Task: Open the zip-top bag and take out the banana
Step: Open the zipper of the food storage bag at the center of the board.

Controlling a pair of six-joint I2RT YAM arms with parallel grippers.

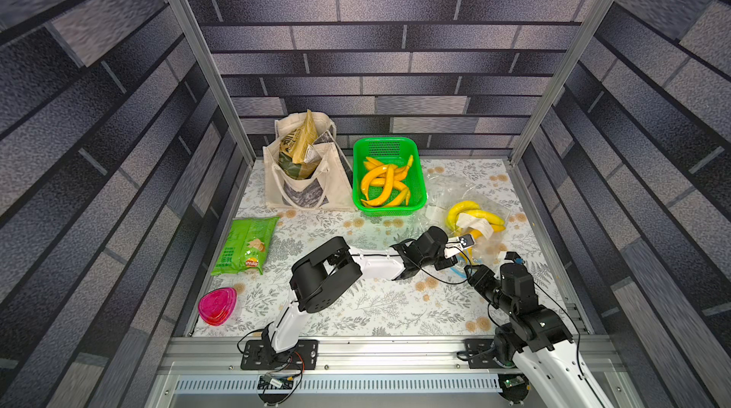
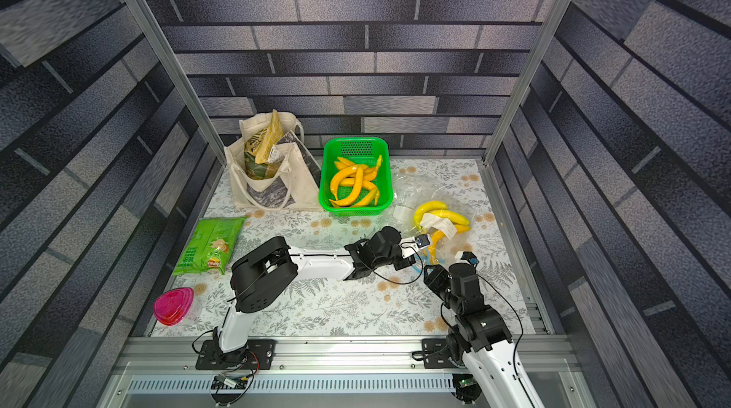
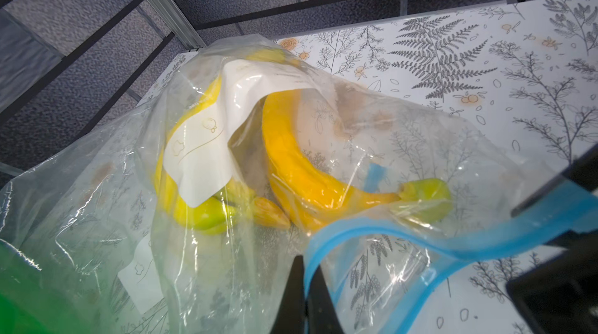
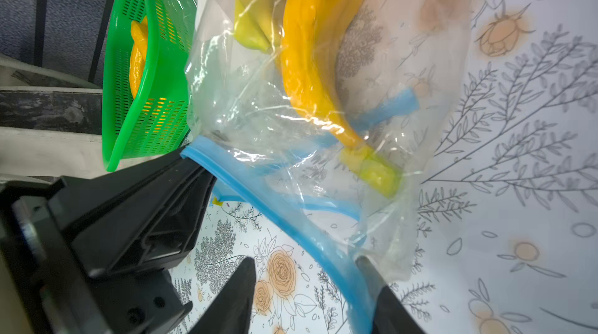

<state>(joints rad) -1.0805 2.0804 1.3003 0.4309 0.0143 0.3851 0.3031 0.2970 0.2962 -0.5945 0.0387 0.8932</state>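
Zip-top bag (image 3: 430, 141) lies at the desk's (image 1: 356, 307) right side beside the green basket (image 1: 389, 145), the banana (image 3: 291, 160) inside. On its blue zip strip (image 3: 356, 241) the left pincer (image 3: 305, 267) is pressed together. The right pincer (image 4: 305, 261) stands spread, seemingly around the other lip. It should pinch that lip alone, then draw the two apart gently.

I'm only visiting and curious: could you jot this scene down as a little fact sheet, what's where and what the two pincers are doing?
Left pincer: shut on the blue zip strip of the clear bag
Right pincer: open, at the same strip
Bananas: inside the bag, not yet out
Green basket: beside the bag, holds more bananas
Elsewhere: tote bag, green chip packet, pink container
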